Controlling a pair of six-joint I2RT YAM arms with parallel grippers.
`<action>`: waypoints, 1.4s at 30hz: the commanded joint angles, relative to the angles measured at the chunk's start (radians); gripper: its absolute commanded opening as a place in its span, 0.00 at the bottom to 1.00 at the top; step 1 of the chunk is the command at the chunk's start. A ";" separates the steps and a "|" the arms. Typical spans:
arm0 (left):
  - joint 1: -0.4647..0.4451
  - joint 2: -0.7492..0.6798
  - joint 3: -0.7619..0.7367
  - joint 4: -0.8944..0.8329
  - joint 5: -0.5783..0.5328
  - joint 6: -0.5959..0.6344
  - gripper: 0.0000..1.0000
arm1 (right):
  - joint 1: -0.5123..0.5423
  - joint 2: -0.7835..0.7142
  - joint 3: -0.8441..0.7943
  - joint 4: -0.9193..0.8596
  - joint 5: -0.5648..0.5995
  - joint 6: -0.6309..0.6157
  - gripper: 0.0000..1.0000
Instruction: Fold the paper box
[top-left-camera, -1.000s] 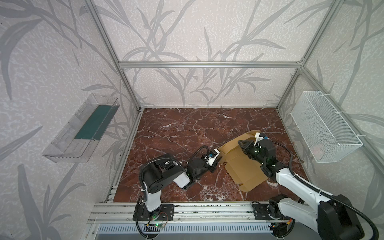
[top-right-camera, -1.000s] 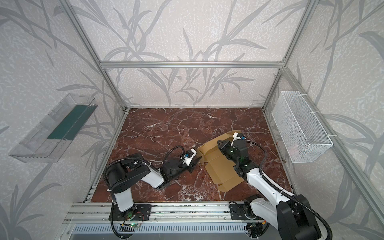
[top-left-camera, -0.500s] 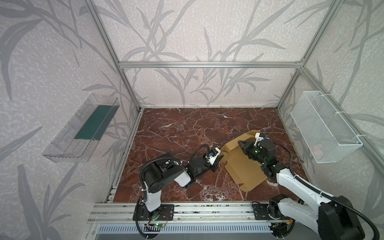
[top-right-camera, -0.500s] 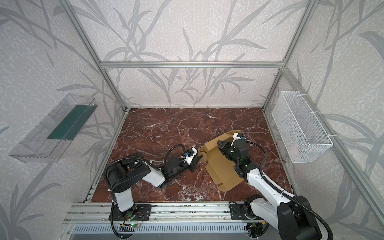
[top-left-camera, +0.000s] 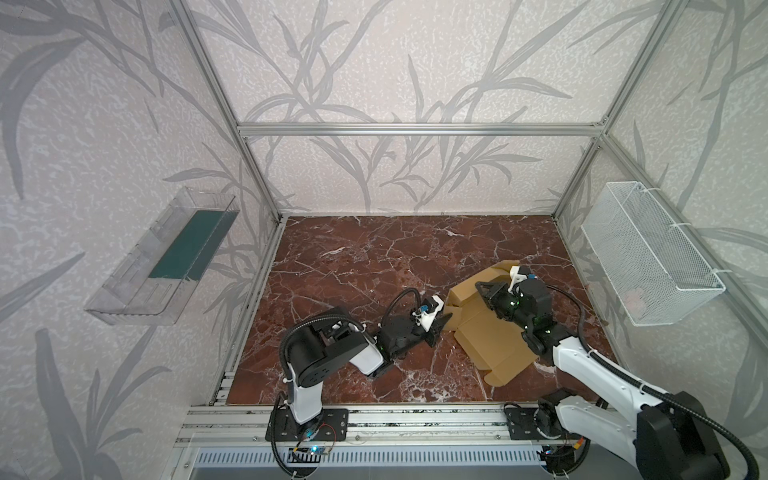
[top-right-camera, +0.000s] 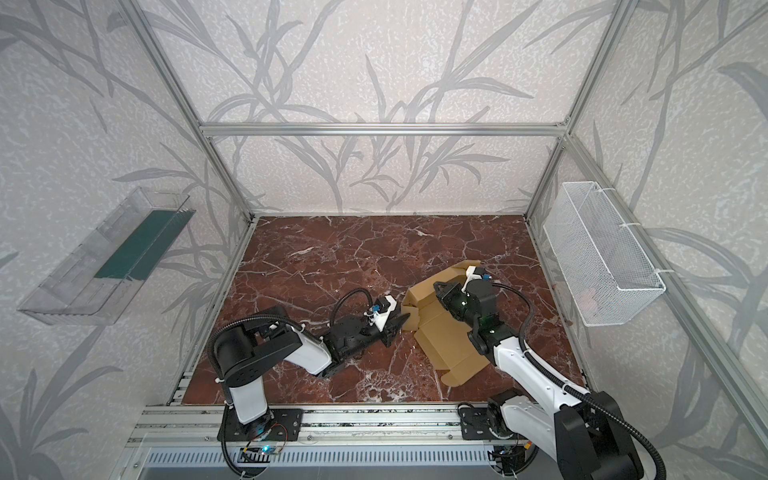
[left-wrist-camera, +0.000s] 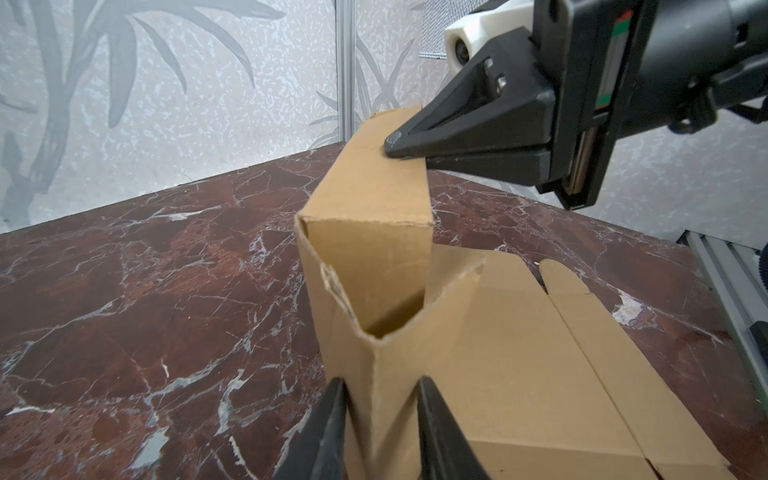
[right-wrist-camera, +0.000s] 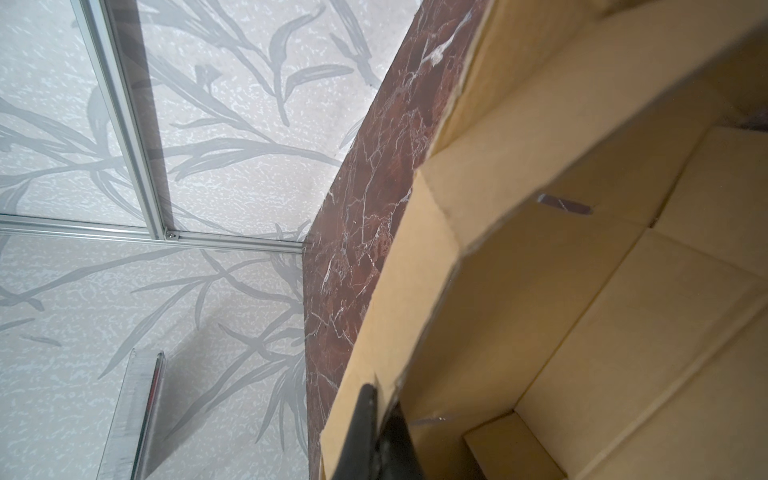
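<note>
- On the red-brown marble floor (top-left-camera: 353, 266), lower right of centre in both top views: the paper box (top-left-camera: 494, 345) (top-right-camera: 451, 349), plain tan cardboard, partly folded. Its base panel is laid flat, and a side wall is raised along the edge towards the frame's centre.
- Left gripper (top-left-camera: 441, 328) (left-wrist-camera: 380, 386): placed at lower centre of both top views, at the near end of the raised wall. In the left wrist view its fingers (left-wrist-camera: 332, 415) are held apart astride the upright corner fold, one against each face. Whether the fold is squeezed cannot be told.
- Right gripper (top-left-camera: 480, 286) (left-wrist-camera: 394, 146): reached over the box from the lower right of the frame. Its jaws are brought together on the top edge of the raised wall. In the right wrist view the thin wall is seen pinched between the black fingers (right-wrist-camera: 365, 415).
- Wire basket (top-left-camera: 648, 257): white mesh, hung on the wall at the right edge of both top views, well apart from the box.
- Clear tray (top-left-camera: 137, 286): mounted on the wall at the left of the frame, with a dark green sheet (top-left-camera: 187, 245) lying in it.
</note>
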 joint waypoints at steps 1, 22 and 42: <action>-0.016 0.010 0.037 0.035 0.003 -0.022 0.31 | 0.006 -0.021 -0.011 -0.045 -0.014 0.005 0.00; -0.079 -0.029 0.067 -0.041 -0.074 -0.053 0.36 | 0.034 -0.124 -0.014 -0.126 0.053 0.024 0.00; -0.078 -0.076 0.070 -0.056 -0.138 -0.039 0.39 | 0.047 -0.210 0.093 -0.279 0.084 0.049 0.00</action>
